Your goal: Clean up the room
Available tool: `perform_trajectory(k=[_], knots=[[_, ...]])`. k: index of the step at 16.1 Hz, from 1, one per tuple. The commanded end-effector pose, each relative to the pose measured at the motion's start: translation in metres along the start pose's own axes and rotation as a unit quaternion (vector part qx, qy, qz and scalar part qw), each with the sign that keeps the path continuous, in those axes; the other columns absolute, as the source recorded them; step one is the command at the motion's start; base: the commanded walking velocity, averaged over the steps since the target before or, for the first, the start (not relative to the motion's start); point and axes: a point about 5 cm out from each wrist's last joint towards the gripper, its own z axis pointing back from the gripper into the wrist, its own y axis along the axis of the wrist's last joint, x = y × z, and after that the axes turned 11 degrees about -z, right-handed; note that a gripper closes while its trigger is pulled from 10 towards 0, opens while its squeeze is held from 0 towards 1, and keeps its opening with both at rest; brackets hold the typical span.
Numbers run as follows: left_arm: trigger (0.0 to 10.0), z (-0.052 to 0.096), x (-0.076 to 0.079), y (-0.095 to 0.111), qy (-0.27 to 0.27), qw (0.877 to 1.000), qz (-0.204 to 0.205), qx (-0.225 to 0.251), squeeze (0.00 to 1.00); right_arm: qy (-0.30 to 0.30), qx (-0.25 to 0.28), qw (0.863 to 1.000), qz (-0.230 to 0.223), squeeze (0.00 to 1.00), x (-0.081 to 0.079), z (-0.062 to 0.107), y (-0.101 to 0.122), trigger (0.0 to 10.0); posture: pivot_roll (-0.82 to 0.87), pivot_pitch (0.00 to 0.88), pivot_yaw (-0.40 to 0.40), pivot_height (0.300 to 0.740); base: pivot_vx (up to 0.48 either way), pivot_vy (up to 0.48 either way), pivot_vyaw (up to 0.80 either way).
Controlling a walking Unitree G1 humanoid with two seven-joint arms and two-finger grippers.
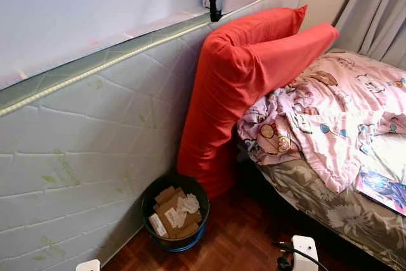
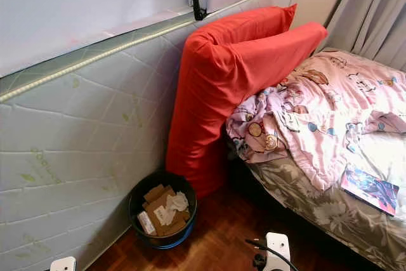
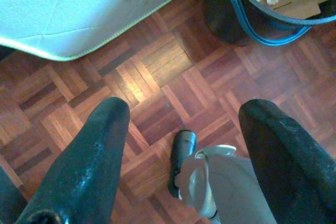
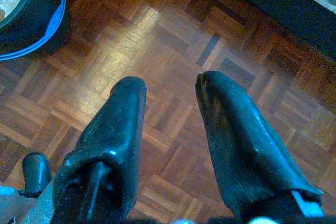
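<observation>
At the lower centre of my head view a dark round bin (image 1: 175, 216) with a blue rim stands on the parquet floor (image 1: 241, 239), holding flattened cardboard pieces (image 1: 168, 207) and a crumpled white paper (image 1: 188, 204). It sits at the foot of a pale mattress (image 1: 95, 150) that leans on its edge against the wall across the left half of the frame. A long red cushion (image 1: 241, 87) slumps from the upper centre down to just behind the bin, propped between the mattress and the bed (image 1: 342, 207) on the right. On the bed lies a rumpled pink patterned blanket (image 1: 323, 118), and a colourful magazine (image 1: 384, 190) rests near the right edge. Grey curtains (image 1: 380, 11) hang in the upper right corner.

My left tool (image 3: 184, 129) hangs over bare floor with its two black fingers spread wide and nothing between them; the bin shows at the upper right of that wrist view. My right tool (image 4: 170, 95) also hangs above the floor, fingers parted by a narrower gap and empty, with the bin at the upper left of its view.
</observation>
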Motion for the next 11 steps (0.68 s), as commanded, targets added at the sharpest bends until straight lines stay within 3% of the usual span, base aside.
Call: perform_trajectory(k=[1, 11], knots=[[10.0, -0.0098, 0.0250, 0.0257, -0.047, 0.998, -0.047, -0.007, 0.00, 0.059, 0.024, 0.996, -0.065, 0.00, -0.0308, -0.0087, 0.0552, 10.0, 0.02, 0.000, 0.058, 0.740, 0.000, 0.000, 0.00], [10.0, -0.0093, 0.0225, 0.0246, -0.048, 0.998, -0.044, -0.004, 0.00, 0.063, 0.026, 0.995, -0.075, 0.00, -0.0337, -0.0086, 0.0521, 10.0, 0.01, 0.000, 0.071, 0.740, 0.000, 0.000, 0.00]])
